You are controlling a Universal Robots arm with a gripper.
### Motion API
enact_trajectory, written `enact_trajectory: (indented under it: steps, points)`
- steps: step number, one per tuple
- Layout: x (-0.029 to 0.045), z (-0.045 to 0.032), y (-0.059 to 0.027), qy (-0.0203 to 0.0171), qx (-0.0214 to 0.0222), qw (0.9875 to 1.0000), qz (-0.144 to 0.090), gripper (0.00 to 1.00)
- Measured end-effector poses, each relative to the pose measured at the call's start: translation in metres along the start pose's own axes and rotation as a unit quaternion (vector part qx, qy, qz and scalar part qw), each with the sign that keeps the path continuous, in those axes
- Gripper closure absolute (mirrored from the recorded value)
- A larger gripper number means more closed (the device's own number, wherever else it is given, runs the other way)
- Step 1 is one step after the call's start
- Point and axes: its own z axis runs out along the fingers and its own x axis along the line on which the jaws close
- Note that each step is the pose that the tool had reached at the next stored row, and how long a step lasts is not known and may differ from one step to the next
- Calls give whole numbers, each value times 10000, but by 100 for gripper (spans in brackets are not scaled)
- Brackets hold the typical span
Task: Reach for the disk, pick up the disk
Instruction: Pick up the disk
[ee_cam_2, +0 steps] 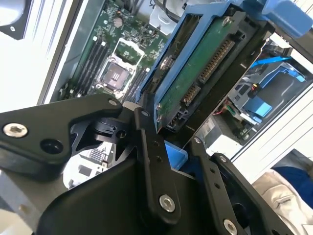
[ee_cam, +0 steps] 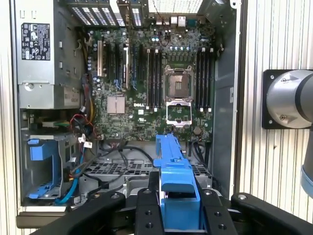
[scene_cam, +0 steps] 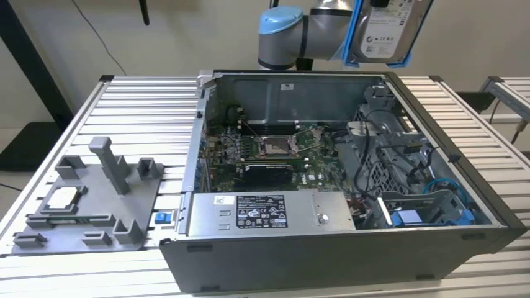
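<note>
High above the open computer case [scene_cam: 348, 186], the claw [ee_cam_2: 171, 132] is clamped on the disk [scene_cam: 388, 31]: in the second wrist view the black fingers [ee_cam_2: 151, 161] sit on either side of the blue frame, with the green circuit-board face and connector edge between them. In the first wrist view the same blue frame edge runs straight out from between the fingers.

- Disk position: clear of the case and touching nothing but the claw. In the exterior view it hangs at the top edge of the picture, above the case's far-right corner, label face toward the camera and long axis roughly vertical.
- So the pick-up looks done (my read from the lift height, not something measured). No offset between claw and disk; one is in the other.
- Below: motherboard [ee_cam: 161, 88] with its open CPU socket, power supply [scene_cam: 269, 214] along the near wall, and a blue drive bay [scene_cam: 431, 214] with loose cables at the near-right corner.
- Room: open air all around the disk, with the case walls well below it. The arm's blue-capped joint [scene_cam: 282, 28] is just to the exterior view's left of the disk.
- Grey fixture plate [scene_cam: 87, 208] with posts sits on the slatted table [scene_cam: 141, 112], well apart at the exterior view's left.
</note>
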Motion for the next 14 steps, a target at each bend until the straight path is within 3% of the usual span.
enact_trajectory:
  steps: [14]
  points:
    - [329, 13, -4, 0, 0, 10000, 3, 100]
